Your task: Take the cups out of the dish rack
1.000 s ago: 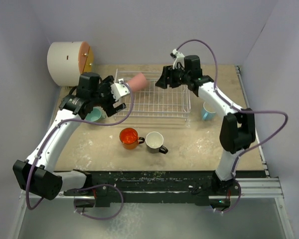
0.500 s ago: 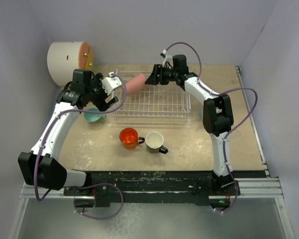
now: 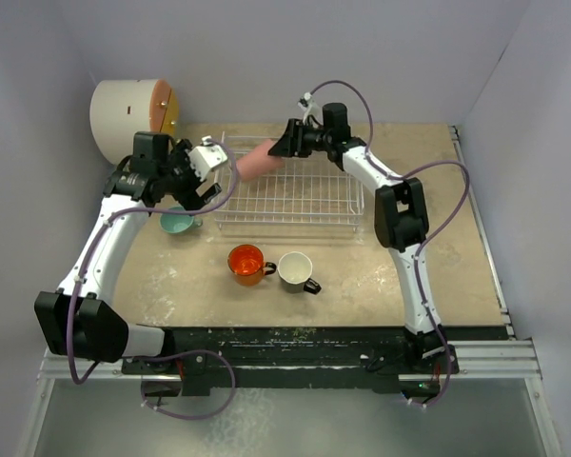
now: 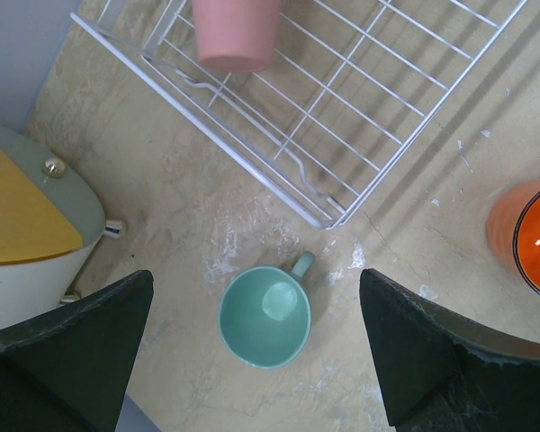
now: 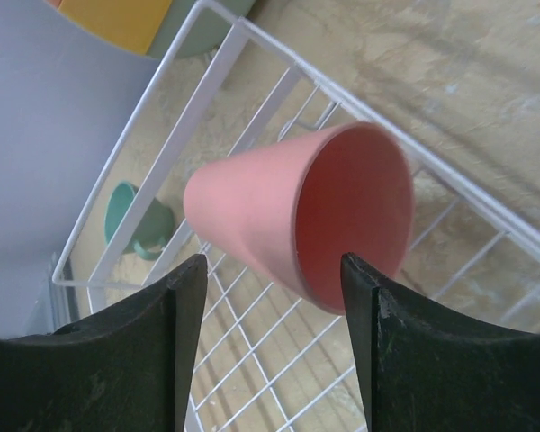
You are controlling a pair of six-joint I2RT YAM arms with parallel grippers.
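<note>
Pink tumbler point(image 3: 258, 158) lies on its side at upper left of the dish rack point(image 3: 305, 195), mouth facing the right fingers point(image 3: 284, 148). These are parted astride its rim, likely lining up a wall pinch. Left fingers point(image 3: 198, 186) are spread wide and empty above the teal-green mug point(image 4: 265, 316) on the table point(image 3: 362, 276).

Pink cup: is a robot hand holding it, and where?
Not yet, it seems. The right gripper, open, straddles the pink tumbler at its rim; the left gripper is open, empty.
</note>
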